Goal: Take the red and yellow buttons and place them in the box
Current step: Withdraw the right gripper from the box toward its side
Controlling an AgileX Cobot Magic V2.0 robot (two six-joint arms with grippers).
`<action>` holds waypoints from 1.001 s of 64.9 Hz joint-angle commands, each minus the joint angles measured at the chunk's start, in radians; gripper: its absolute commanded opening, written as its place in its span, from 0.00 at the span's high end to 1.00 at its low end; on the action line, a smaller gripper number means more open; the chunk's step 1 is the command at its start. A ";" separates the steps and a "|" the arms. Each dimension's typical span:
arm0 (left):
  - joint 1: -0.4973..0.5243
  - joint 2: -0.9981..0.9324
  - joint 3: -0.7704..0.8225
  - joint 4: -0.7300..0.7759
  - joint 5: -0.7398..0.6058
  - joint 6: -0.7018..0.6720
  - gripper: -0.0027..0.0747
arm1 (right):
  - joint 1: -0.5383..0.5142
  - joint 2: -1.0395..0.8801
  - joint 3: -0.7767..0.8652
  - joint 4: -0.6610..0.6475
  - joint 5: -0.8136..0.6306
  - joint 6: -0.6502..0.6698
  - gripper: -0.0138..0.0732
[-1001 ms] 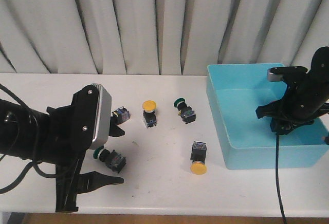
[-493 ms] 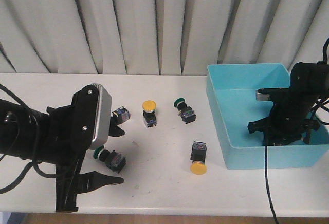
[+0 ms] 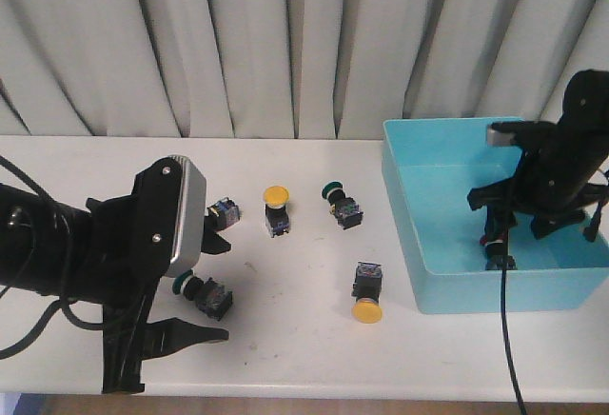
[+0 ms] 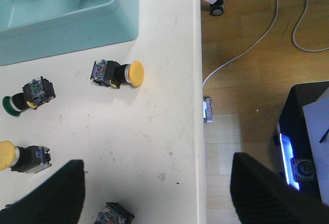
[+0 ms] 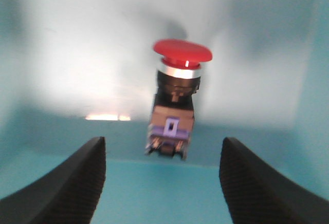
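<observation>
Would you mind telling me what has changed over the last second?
The right gripper, open over the box, dipped toward the box floor and has lifted again; the red button lies released inside. The left gripper and the table buttons stayed put.

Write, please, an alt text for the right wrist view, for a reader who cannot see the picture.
A red button with a round red cap on a black body lies on the floor of the turquoise box. The two dark fingers of the open right gripper stand apart on either side of it, not touching it.

Pleated grey curtain (image 3: 285, 44) — wooden floor (image 4: 257, 80).
</observation>
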 commanded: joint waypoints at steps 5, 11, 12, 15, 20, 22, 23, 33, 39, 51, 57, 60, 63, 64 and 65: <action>0.000 -0.025 -0.021 -0.042 0.013 -0.010 0.25 | 0.081 -0.226 -0.032 0.016 0.028 -0.011 0.31; 0.000 -0.025 -0.021 -0.042 0.023 -0.010 0.25 | 0.151 -0.316 -0.028 -0.003 0.049 0.006 0.31; 0.000 -0.025 -0.021 -0.042 0.025 -0.010 0.25 | 0.161 -0.331 -0.020 -0.008 0.047 0.009 0.32; 0.000 -0.025 -0.021 -0.042 0.031 -0.010 0.25 | 0.192 -0.383 0.012 -0.026 0.029 0.026 0.32; 0.000 -0.025 -0.021 -0.042 0.031 -0.025 0.25 | 0.225 -0.474 0.090 -0.044 -0.017 0.057 0.32; 0.000 -0.025 -0.021 -0.042 0.030 -0.041 0.25 | 0.233 -0.517 0.138 -0.044 -0.043 0.059 0.32; 0.000 -0.025 -0.021 -0.042 0.028 -0.054 0.25 | 0.237 -0.534 0.168 -0.044 -0.054 0.060 0.32; 0.000 -0.025 -0.021 -0.042 -0.003 -0.154 0.25 | 0.251 -0.705 0.382 -0.036 -0.141 0.056 0.32; 0.000 -0.025 -0.021 -0.041 -0.046 -0.229 0.27 | 0.251 -0.786 0.486 -0.037 -0.147 0.056 0.32; 0.000 -0.024 -0.010 -0.032 -0.182 -0.358 0.34 | 0.251 -0.885 0.621 -0.036 -0.148 0.052 0.32; 0.000 -0.002 -0.004 0.016 -0.242 -0.452 0.38 | 0.251 -0.908 0.645 -0.037 -0.152 0.048 0.32; 0.000 0.015 -0.004 0.054 -0.264 -0.499 0.39 | 0.251 -0.913 0.649 -0.037 -0.152 0.047 0.32; 0.000 0.042 -0.005 0.102 -0.288 -0.539 0.39 | 0.251 -0.917 0.650 -0.037 -0.156 0.047 0.32; 0.000 0.051 -0.006 0.116 -0.294 -0.552 0.39 | 0.251 -0.917 0.650 -0.037 -0.157 0.047 0.32; 0.000 0.060 -0.008 0.129 -0.302 -0.564 0.39 | 0.251 -0.917 0.650 -0.037 -0.158 0.047 0.32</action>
